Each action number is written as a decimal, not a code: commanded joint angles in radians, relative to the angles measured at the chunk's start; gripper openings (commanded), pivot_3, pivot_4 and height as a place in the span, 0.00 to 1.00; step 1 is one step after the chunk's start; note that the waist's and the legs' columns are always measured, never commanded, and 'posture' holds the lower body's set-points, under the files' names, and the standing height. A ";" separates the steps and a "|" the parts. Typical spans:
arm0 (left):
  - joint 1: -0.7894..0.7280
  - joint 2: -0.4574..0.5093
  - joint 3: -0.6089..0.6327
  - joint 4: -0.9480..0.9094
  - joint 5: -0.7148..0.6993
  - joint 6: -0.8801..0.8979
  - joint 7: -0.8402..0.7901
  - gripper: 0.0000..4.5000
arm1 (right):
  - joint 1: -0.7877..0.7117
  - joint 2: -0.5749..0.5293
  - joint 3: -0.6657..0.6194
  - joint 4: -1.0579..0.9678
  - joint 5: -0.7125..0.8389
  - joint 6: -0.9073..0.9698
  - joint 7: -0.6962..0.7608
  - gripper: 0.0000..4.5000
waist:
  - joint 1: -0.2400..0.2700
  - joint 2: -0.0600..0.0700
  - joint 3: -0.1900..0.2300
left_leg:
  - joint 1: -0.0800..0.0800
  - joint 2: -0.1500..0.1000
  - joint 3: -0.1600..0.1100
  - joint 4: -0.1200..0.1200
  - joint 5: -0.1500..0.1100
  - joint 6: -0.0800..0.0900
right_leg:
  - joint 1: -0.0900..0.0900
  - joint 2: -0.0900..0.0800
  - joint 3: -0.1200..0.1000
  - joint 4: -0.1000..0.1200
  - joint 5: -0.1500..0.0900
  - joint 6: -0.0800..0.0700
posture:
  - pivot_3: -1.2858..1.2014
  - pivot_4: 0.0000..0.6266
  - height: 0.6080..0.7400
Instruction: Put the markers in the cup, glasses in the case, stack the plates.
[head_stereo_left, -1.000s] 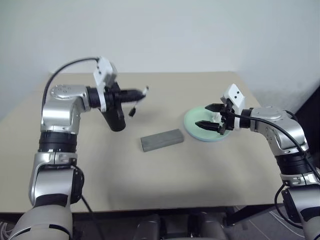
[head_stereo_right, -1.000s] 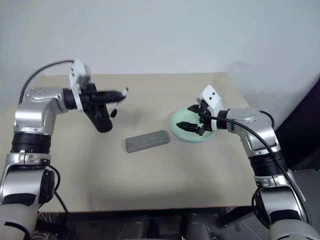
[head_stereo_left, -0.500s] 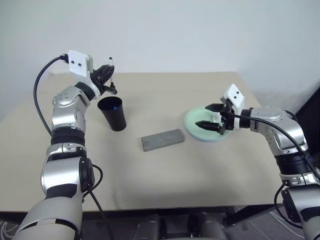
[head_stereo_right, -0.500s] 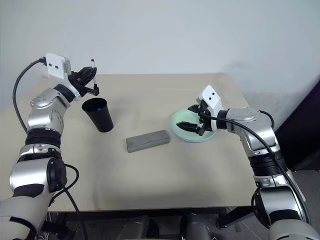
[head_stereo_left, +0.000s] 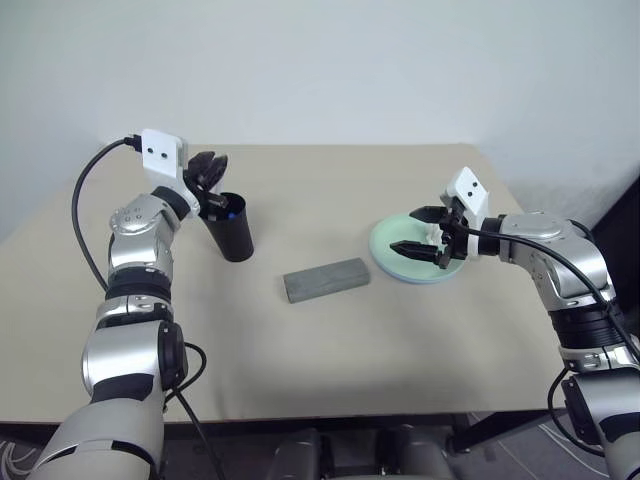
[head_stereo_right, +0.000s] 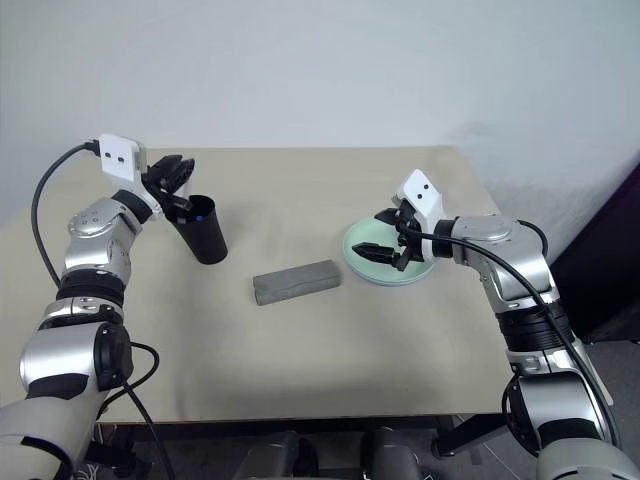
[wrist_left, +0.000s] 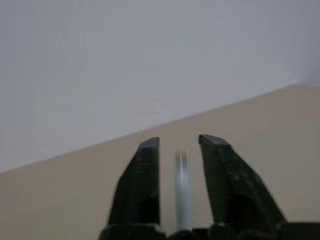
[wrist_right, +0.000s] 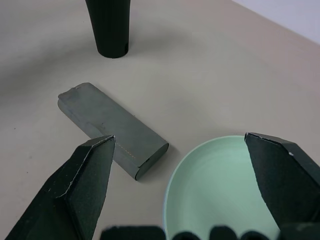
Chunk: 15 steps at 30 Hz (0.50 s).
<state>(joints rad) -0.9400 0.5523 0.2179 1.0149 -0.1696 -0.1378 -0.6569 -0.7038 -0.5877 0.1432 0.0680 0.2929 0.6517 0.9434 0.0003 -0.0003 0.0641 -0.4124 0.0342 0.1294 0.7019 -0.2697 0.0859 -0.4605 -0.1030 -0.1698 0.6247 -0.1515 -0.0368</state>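
- We see a white marker (wrist_left: 183, 192) between the fingers of our left gripper (head_stereo_left: 212, 172); the jaws stand slightly apart, and we cannot tell whether they grip it.
- That gripper sits just above the rim of the black cup (head_stereo_left: 230, 230), arm raised and bent.
- Our right gripper (head_stereo_left: 418, 231), jaws wide open and empty, hovers over the stacked plates (head_stereo_left: 392, 247), right of the cup.
- The grey case (head_stereo_left: 326, 279) lies closed between cup and plates.
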 joint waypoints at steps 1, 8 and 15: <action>0.005 0.020 0.004 -0.044 -0.004 -0.018 -0.015 0.56 | -0.035 0.000 -0.015 -0.006 -0.001 -0.021 0.005 1.00 | 0.000 0.000 0.000 | 0.000 0.000 0.000 0.000 0.000 0.000 | 0.000 0.000 0.000 0.000 0.000 0.000 | 0.52 0.00 0.94; 0.036 0.037 0.021 -0.153 -0.034 0.015 -0.042 0.99 | -0.042 -0.004 -0.020 0.017 -0.006 -0.031 0.006 1.00 | 0.000 -0.001 0.000 | 0.000 0.000 0.000 0.000 0.000 0.000 | 0.000 0.000 0.000 0.000 0.000 0.000 | 0.52 0.00 0.94; 0.152 0.170 0.051 -0.409 -0.136 0.198 -0.222 0.99 | -0.058 -0.007 -0.029 0.069 -0.014 -0.059 0.011 1.00 | -0.014 0.000 0.000 | 0.000 0.001 0.000 0.000 0.000 0.000 | -0.001 0.000 0.001 0.000 0.000 0.000 | 0.52 0.00 0.94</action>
<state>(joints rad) -0.7940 0.6812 0.2411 0.6826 -0.2638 0.0147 -0.8356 -0.7351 -0.5851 0.1422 0.1392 0.2808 0.6168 0.9528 -0.0139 -0.0007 0.0641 -0.4121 0.0349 0.1298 0.7014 -0.2698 0.0854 -0.4612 -0.1027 -0.1692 0.6249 -0.1515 -0.0368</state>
